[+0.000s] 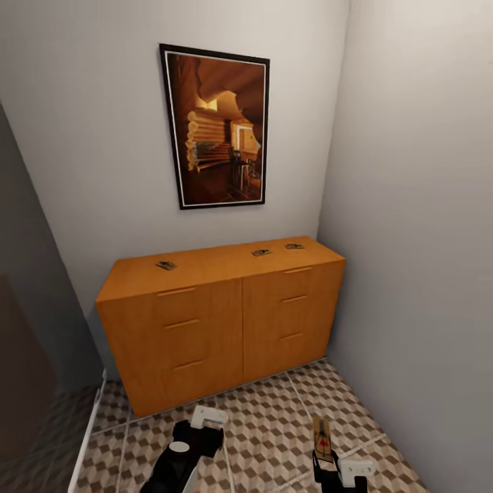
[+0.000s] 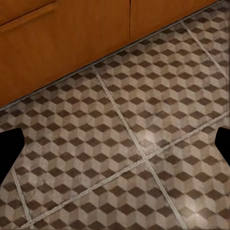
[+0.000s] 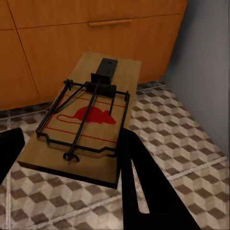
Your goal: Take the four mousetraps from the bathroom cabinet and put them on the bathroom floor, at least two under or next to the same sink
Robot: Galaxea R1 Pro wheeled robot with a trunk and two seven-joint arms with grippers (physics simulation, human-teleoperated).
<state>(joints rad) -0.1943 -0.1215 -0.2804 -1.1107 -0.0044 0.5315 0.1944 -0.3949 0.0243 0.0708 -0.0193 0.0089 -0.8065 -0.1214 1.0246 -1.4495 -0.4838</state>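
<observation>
Mousetraps are split between two places, and the rest of the scene runs from big to small as follows. Grey walls point(image 1: 404, 205) close in a narrow corner, with the bathroom floor point(image 1: 274, 418) of cube-patterned tiles below. Against the back wall stands the cabinet point(image 1: 219, 322), its six drawers shut, its base meeting the tiles as the left wrist view also shows point(image 2: 62, 43). Above it hangs a dark-framed picture point(image 1: 218, 127) of a log-built interior. The left gripper point(image 1: 198, 428) hangs low over the floor in front of the cabinet; its fingers point(image 2: 9, 148) stand wide apart with bare tile between them. The right gripper point(image 1: 329, 462) is lower right, its fingers point(image 3: 143, 191) clamped on one mousetrap point(image 3: 88, 120), held above the tiles near the cabinet's right end, red mouse print and wire bar facing up; the head view shows it too point(image 1: 322, 435). Three more lie on the cabinet top: one near the left point(image 1: 166, 265), two close together toward the right point(image 1: 261, 253) point(image 1: 294, 246).
</observation>
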